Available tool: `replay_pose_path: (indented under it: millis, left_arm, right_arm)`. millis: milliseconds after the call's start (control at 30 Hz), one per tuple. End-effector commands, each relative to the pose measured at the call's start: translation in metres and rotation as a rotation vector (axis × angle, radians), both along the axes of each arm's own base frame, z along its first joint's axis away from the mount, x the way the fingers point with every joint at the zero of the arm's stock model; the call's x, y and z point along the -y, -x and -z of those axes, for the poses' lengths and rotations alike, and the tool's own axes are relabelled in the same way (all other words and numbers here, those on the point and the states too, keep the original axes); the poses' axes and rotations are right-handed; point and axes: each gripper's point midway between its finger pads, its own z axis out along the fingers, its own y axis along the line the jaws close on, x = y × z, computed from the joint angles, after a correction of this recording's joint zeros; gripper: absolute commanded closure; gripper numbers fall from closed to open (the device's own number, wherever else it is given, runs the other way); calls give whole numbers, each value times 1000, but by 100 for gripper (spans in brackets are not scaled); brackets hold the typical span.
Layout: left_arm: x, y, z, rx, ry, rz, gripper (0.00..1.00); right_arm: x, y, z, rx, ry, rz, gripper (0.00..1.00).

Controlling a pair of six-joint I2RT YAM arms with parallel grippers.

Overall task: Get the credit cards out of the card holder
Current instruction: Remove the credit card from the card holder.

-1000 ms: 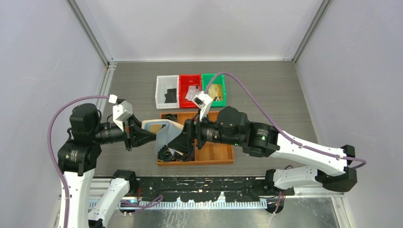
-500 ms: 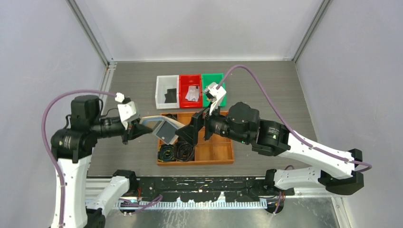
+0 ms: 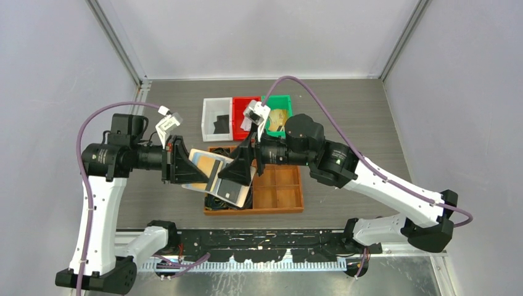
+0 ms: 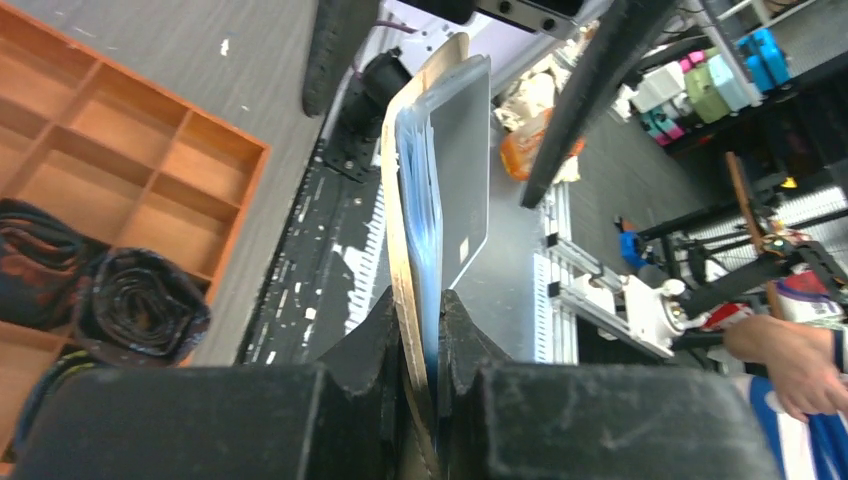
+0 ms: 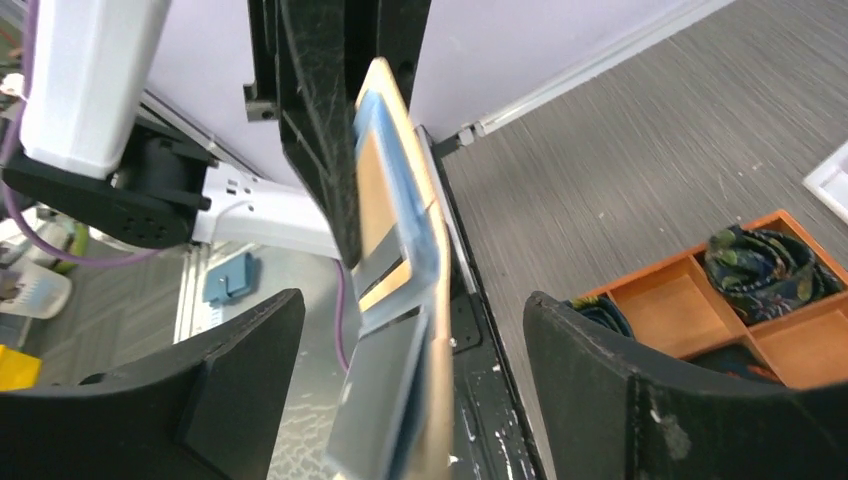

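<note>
My left gripper (image 3: 187,168) is shut on one end of the tan card holder (image 3: 206,168) and holds it in the air over the left end of the wooden tray. In the left wrist view its jaws (image 4: 425,318) pinch the holder's tan cover (image 4: 398,190) and blue pockets. A grey credit card (image 3: 232,188) sticks out of the holder's far end; it also shows in the left wrist view (image 4: 466,170) and the right wrist view (image 5: 385,400). My right gripper (image 3: 242,168) is open, its jaws either side of that end (image 5: 412,310) without touching the holder (image 5: 398,190).
The wooden divided tray (image 3: 277,192) lies below with coiled belts (image 3: 216,200) in its left compartments. Behind it stand a white bin (image 3: 217,119) with a black card, a red bin (image 3: 245,117) with a pale card and a green bin (image 3: 280,115) with a gold card.
The left arm has swung the holder round so its inner face turns upward. The right gripper has come over the holder's free end, with the grey card between its jaws.
</note>
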Motion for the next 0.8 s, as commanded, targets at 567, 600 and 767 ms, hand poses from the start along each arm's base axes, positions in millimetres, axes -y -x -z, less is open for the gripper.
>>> replay_pose_path:
  millis: [567, 600, 767]
  left_arm:
    - [6, 5, -22, -80, 126, -17, 90]
    - [6, 5, -19, -76, 108, -29, 87]
    - [0, -4, -3, -88, -8, -115, 36]
  right_arm:
    - [-23, 19, -43, -166, -194, -300, 76]
    - [-23, 17, -44, -166, -198, -294, 84]
    - [-17, 9, -45, -173, -234, -260, 99]
